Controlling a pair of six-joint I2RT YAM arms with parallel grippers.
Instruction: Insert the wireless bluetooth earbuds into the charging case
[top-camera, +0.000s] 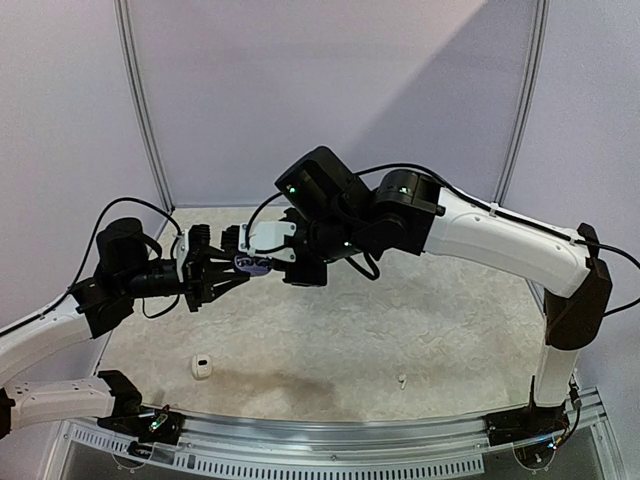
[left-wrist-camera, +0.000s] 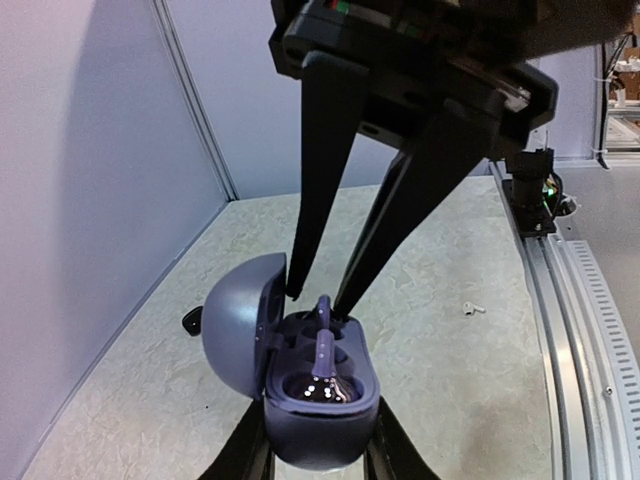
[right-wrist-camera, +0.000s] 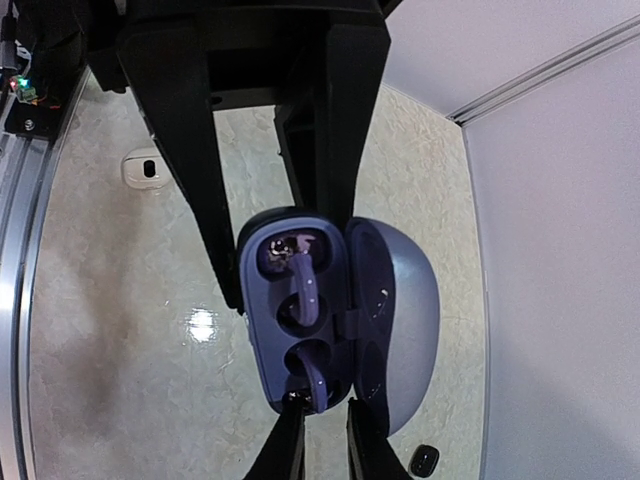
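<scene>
Left jaws clench charging case (left-wrist-camera: 322, 432); right jaws straddle an earbud (left-wrist-camera: 324, 338), grip unclear.

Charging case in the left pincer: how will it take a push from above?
Hard glossy shell, so the charging case is probably rigid. Rounded sides may slip or twist in the left pincer. The hinged lid stands open and could swing if nudged.

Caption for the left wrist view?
Left pincer holds the open charging case; right pincer straddles an earbud standing in it.
</scene>
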